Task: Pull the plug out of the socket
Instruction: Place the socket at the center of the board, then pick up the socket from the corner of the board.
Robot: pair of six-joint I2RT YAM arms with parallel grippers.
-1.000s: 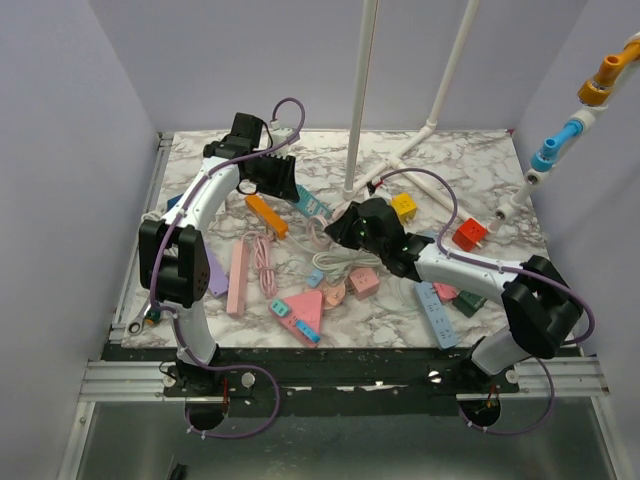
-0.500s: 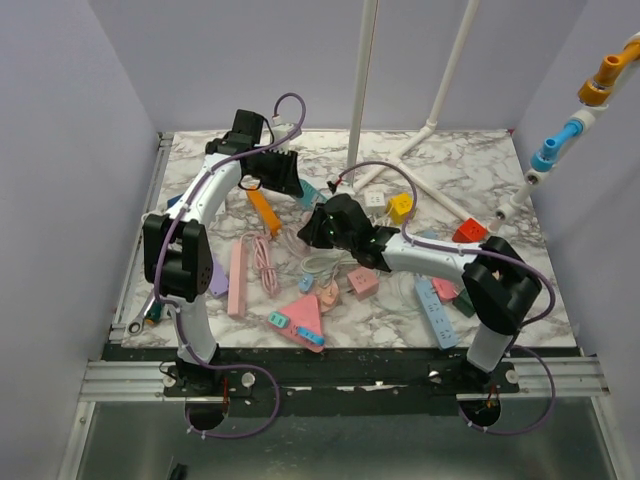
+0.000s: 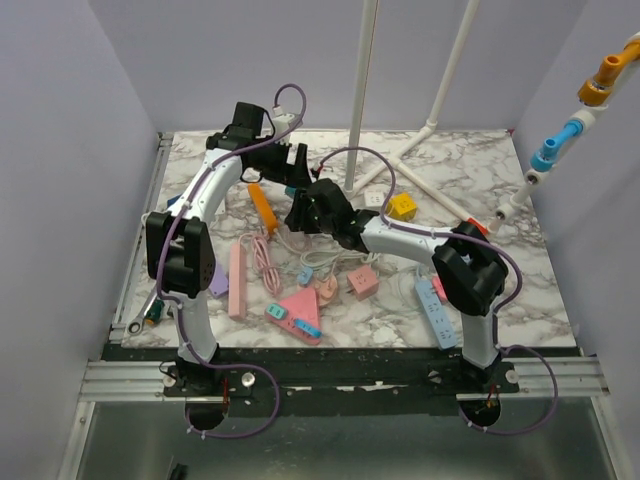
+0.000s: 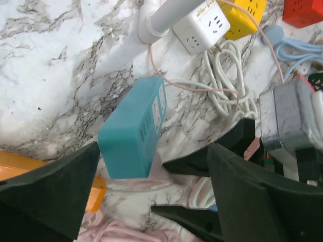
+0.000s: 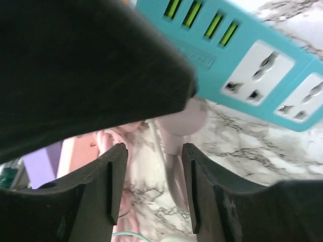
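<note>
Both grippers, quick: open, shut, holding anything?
Left gripper: open, teal socket block between its fingers, not clamped.
Right gripper: open, pink plug between its fingers, not gripped.

The top view looks down from high above and behind the robot, taking in the whole marble bench (image 3: 500,180). The left wrist camera looks steeply down at the bench from close by; the right wrist camera sits nearer still, looking at a slant across the surface. Both wrist views share the teal socket block (image 4: 132,132)
</note>
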